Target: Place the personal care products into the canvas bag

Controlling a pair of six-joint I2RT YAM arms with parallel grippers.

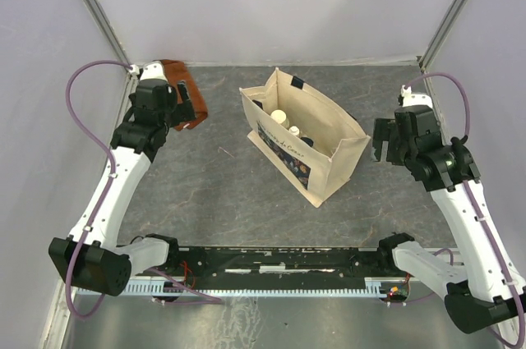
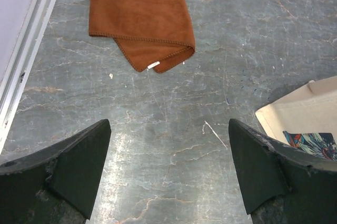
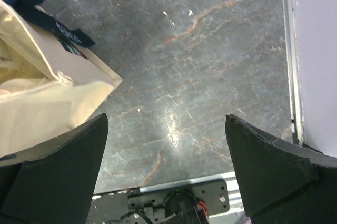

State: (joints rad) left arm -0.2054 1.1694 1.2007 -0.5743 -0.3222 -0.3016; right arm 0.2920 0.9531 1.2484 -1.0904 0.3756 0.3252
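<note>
Left gripper (image 2: pixel 168 129) and right gripper (image 3: pixel 166 121) both splayed wide, empty, canvas bag (image 1: pixel 347 158) upright, white-capped bottles (image 1: pixel 279 117) standing inside

Beige canvas bag (image 1: pixel 329 156) (matt weave), fuzzy rust cloth (image 2: pixel 139 16), glossy veined tabletop (image 2: pixel 174 145)

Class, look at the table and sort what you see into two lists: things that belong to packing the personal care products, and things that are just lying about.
Part of the job: canvas bag; bottles already inside it, only their tops showing.
Just lying about: rust-brown cloth, folded in the far left corner.
</note>
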